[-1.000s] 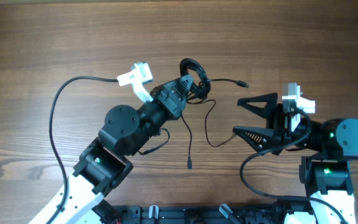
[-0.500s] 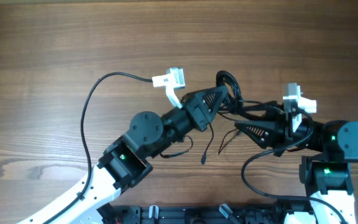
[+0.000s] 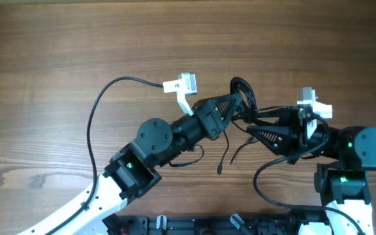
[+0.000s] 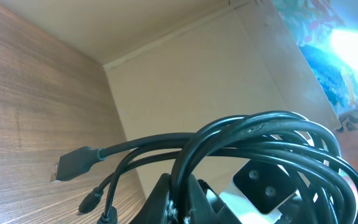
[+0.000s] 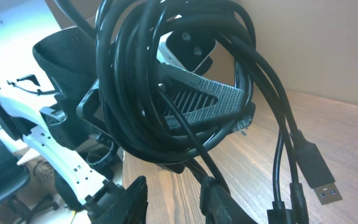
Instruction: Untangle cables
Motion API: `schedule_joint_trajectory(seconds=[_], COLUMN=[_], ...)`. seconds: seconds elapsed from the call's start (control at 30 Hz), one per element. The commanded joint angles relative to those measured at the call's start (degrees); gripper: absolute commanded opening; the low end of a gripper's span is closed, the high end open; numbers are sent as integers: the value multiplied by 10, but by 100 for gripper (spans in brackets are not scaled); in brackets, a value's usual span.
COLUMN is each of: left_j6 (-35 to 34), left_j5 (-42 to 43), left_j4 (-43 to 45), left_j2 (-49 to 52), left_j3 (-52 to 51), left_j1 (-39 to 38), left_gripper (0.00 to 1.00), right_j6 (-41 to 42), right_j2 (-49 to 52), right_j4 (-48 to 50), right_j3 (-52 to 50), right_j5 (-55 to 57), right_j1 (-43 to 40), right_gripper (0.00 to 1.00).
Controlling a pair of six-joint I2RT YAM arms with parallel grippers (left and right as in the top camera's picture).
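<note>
The cables (image 3: pixel 243 91) are a coil of thin black cords hanging above the wooden table at centre right. My left gripper (image 3: pixel 235 102) is shut on the coil; strands pass between its jaws (image 4: pixel 182 196). Loose strands (image 3: pixel 222 156) dangle below the coil. A flat plug (image 4: pixel 73 165) and a USB plug (image 5: pixel 316 171) stick out of the bundle. My right gripper (image 3: pixel 248 128) reaches in from the right, just under the coil. Its jaws (image 5: pixel 176 186) stand narrowly apart, wood showing between them. One strand lies against the right finger (image 5: pixel 222 202); I see no grip on it.
The left wrist's white camera mount (image 3: pixel 181 85) trails a thick black lead (image 3: pixel 96 117) looping over the table's left half. The right arm's white mount (image 3: pixel 313 104) and base (image 3: pixel 361 147) sit at the right edge. A beige panel (image 4: pixel 185 81) stands past the table.
My left arm has carried the coil rightward to the right gripper, then slowed. The right gripper's jaws have narrowed from wide open around the strands below the coil.
</note>
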Motion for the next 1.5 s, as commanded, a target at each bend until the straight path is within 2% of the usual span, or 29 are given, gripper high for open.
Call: schedule_joint_trajectory(seconds=[0.0,0.1,0.2,0.37,0.4,0.43,0.47,0.5,0.57,0.67,0.7,0.73,0.77,0.8,1.0,1.03,1.1,1.2,1.3,1.4,1.43,1.47], left_j6=[-6,-6,-5,-5,-5,-5,-5,-5,-6,-6,-5,-5,-5,-5,-1,-1,58,82,128,159,165,165], left_j5=[11,10,10,9,9,9,9,9,10,15,15,10,10,10,-5,-30,-60,-58,-60,-105,-135,-155], left_j4=[6,9,21,21,21,21,21,21,21,21,21,21,21,21,19,19,49,64,63,59,58,56], left_j2=[0,0,-1,-12,-13,-13,-13,-13,-13,-13,-13,-12,-12,-12,-12,-12,-12,-15,-15,-15,-15,-15], left_j3=[6,6,6,6,6,6,6,6,6,6,6,6,6,6,6,6,6,6,6,6,6,6], left_j1=[-3,-2,-2,18,18,18,18,18,18,2,-7,-14,-14,-14,-14,-13,-3,0,0,0,0,0], left_gripper=[4,4,4,4,4,4,4,4,4,4,4,4,4,4,4,4,4,4,4,4,4,4], right_j6=[-1,0,0,-2,-2,-2,-3,-3,-2,-1,-2,-2,-2,-2,2,33,95,164,169,167,165,162], right_j2=[-1,-1,-1,-1,-1,-1,-1,-1,-1,-1,-1,-1,-1,-1,-1,-1,12,57,83,80,80,80], right_j4=[5,-2,-58,-68,-66,-62,-47,-34,2,14,14,14,14,14,8,-12,-58,-124,-124,-124,-122,-113], right_j3=[9,9,9,9,9,9,9,9,9,9,9,9,9,9,9,9,9,9,9,9,9,9], right_j5=[-5,20,77,87,82,74,50,33,-4,-12,-12,-12,-12,-12,15,49,112,167,160,158,156,147], right_j1=[2,2,2,2,2,2,2,2,2,2,2,2,2,2,2,2,2,2,2,2,2,2], right_gripper=[4,4,4,4,37,63,76,82,85,84,61,23,9,4,4,4,4,4,4,4,19,44])
